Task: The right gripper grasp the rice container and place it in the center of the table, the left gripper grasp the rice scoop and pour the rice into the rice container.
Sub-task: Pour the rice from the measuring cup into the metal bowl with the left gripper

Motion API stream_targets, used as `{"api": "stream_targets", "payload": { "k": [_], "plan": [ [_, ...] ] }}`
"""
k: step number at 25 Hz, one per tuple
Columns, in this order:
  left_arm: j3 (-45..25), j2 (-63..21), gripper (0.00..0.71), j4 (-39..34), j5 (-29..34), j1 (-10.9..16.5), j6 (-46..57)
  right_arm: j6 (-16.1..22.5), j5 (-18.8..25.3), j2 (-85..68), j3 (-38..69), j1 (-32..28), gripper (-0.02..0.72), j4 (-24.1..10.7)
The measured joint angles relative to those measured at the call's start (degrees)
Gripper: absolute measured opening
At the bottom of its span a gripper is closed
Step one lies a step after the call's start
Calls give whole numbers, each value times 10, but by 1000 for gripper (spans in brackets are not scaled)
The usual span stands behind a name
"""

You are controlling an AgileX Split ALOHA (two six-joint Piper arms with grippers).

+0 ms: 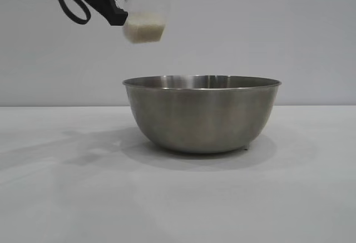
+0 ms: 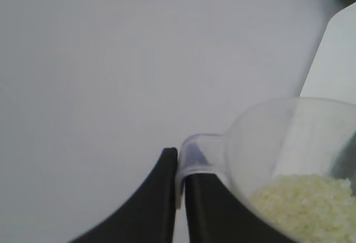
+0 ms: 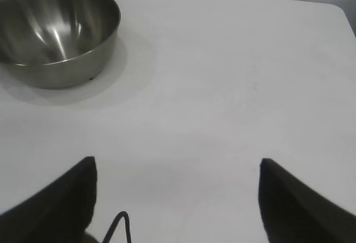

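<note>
The steel rice container (image 1: 201, 114) stands upright on the white table (image 1: 67, 198), near its middle; it also shows in the right wrist view as the rice container (image 3: 55, 31), empty inside. High above its left rim hangs the clear rice scoop (image 1: 143, 15), roughly upright, with pale rice (image 1: 143, 30) in its bottom. My left gripper (image 1: 119, 1) is shut on the scoop's handle (image 2: 196, 154); the rice (image 2: 308, 201) shows through the scoop's wall (image 2: 261, 143). My right gripper (image 3: 177, 165) stands open over bare table, well away from the container, with nothing between its fingers.
A plain grey wall (image 1: 250, 26) runs behind the table. The table's far edge and rounded corner (image 3: 340, 9) show in the right wrist view. A black cable loop (image 1: 75, 10) hangs under the left arm.
</note>
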State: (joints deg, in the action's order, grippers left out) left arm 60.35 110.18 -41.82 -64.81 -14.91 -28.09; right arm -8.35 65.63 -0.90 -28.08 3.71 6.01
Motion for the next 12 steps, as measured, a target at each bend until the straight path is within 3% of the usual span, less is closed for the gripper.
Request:
{"api": "stream_targets", "payload": {
  "k": [12],
  "plan": [
    [55,0,0,-133,42,-4,-26,0,0,0,0,0,566,0]
  ]
}}
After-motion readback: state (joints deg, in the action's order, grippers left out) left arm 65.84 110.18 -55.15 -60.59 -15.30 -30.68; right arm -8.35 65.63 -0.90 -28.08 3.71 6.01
